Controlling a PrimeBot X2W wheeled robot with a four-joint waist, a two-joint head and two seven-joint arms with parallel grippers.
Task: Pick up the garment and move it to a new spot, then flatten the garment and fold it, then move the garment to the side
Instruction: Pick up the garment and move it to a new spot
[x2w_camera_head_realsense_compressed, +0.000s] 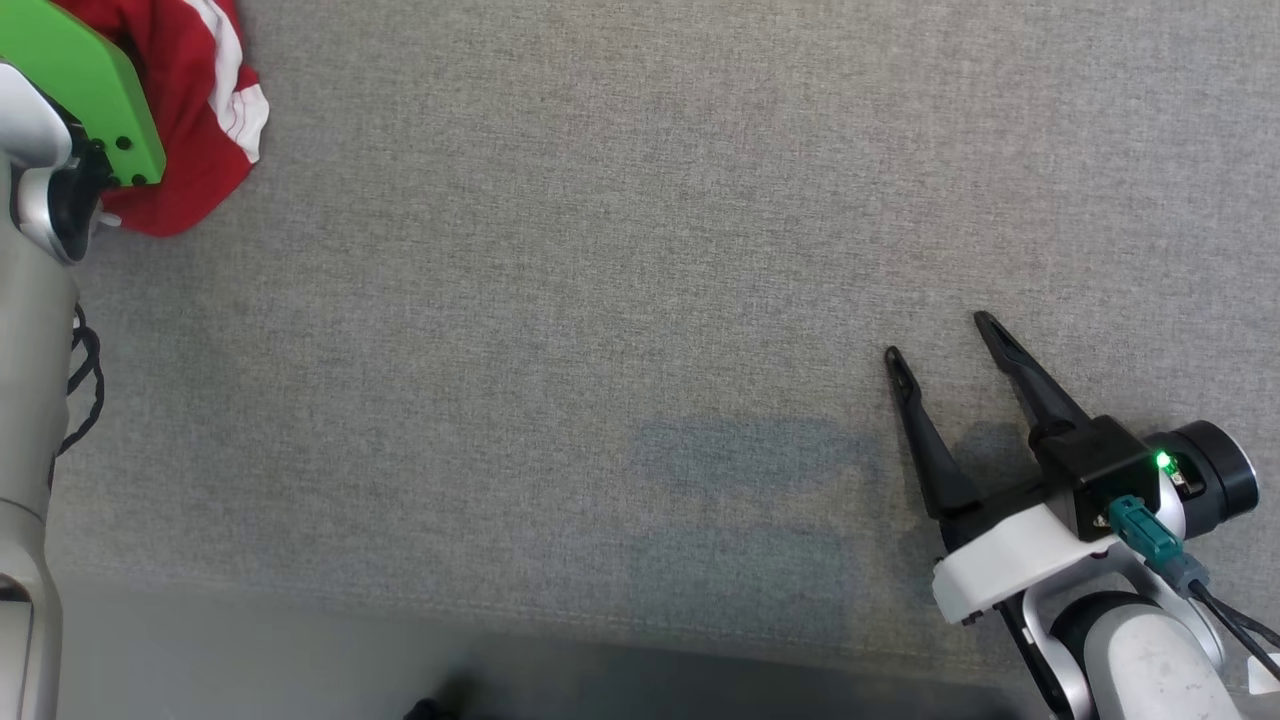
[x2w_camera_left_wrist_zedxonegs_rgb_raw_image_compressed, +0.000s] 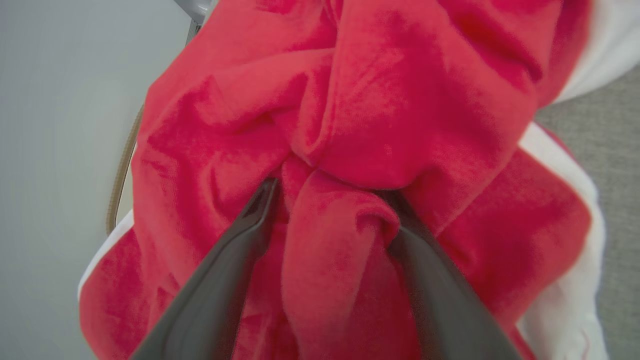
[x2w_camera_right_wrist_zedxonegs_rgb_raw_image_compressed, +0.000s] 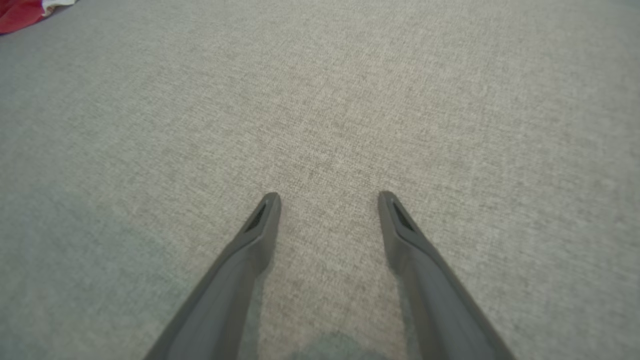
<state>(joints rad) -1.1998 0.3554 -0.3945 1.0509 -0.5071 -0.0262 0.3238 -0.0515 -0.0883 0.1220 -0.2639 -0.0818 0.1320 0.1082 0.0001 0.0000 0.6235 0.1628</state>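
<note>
The left gripper (x2w_camera_left_wrist_zedxonegs_rgb_raw_image_compressed: 332, 194) has its 2 dark fingers spread wide and poked into the red garment (x2w_camera_left_wrist_zedxonegs_rgb_raw_image_compressed: 400, 100). A fat fold of red cloth sits right between the jaws, and another fold covers the tip of 1 finger. The jaws are not pinching the cloth. Just past the fingertips the cloth is bunched up in soft lumps. White stripes (x2w_camera_left_wrist_zedxonegs_rgb_raw_image_compressed: 565, 300) run along its edge, off to 1 side of the jaws, and past that edge is a bit of the grey surface (x2w_camera_left_wrist_zedxonegs_rgb_raw_image_compressed: 615, 150). The right gripper (x2w_camera_right_wrist_zedxonegs_rgb_raw_image_compressed: 328, 195) also has its 2 fingers spread wide, with bare grey surface between them and all around them. A green light (x2w_camera_head_realsense_compressed: 1163, 461) glows on the wrist behind these jaws. The garment is well apart from them, a small red patch far ahead of the fingertips and off to the side. In the head view, a green plate (x2w_camera_head_realsense_compressed: 80, 80) on the left arm covers part of the garment.
</note>
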